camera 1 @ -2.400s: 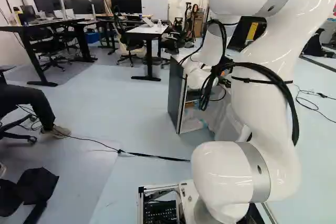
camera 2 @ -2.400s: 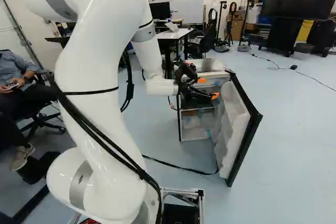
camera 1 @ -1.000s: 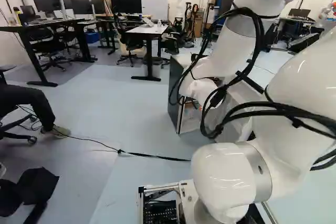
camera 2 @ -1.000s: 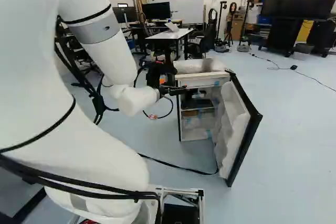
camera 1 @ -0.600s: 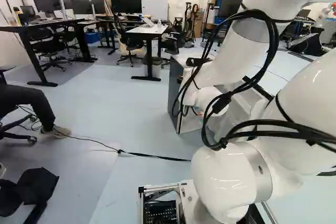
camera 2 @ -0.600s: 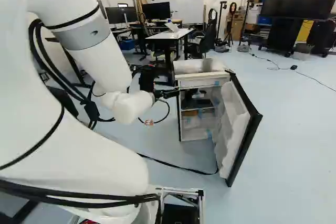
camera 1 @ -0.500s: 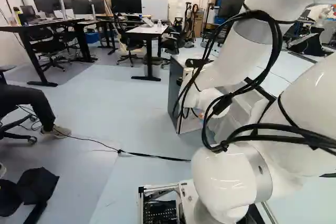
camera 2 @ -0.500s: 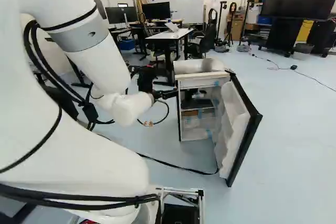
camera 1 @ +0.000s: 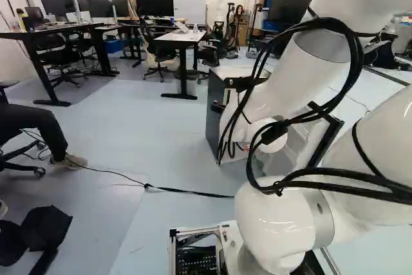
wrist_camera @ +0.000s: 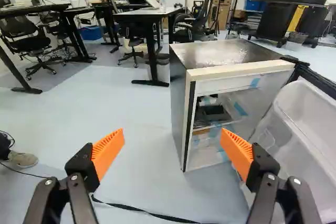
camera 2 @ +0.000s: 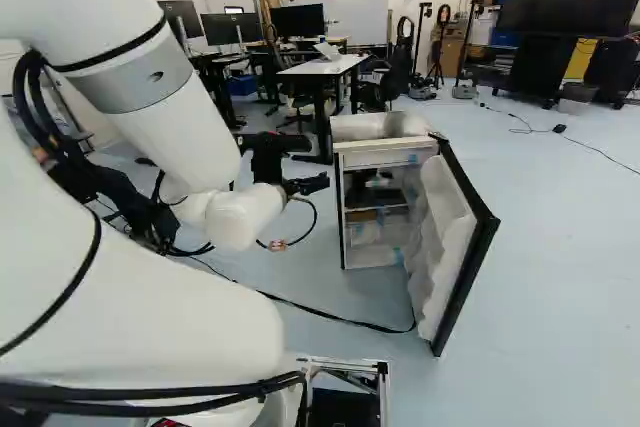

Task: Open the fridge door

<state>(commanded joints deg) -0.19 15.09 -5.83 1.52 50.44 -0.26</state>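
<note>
The claw [camera 2: 314,184] hangs released, its orange-padded fingers spread wide. The fridge [wrist_camera: 226,53] stands ahead of it, apart from the fingertips, its near corner showing between them. Its door [camera 2: 440,237] is swung open, over to the right of the claw in the right base view. A black cable [wrist_camera: 142,211] crosses the floor below, and a white-topped desk [camera 2: 325,68] stands beyond the fridge.
</note>
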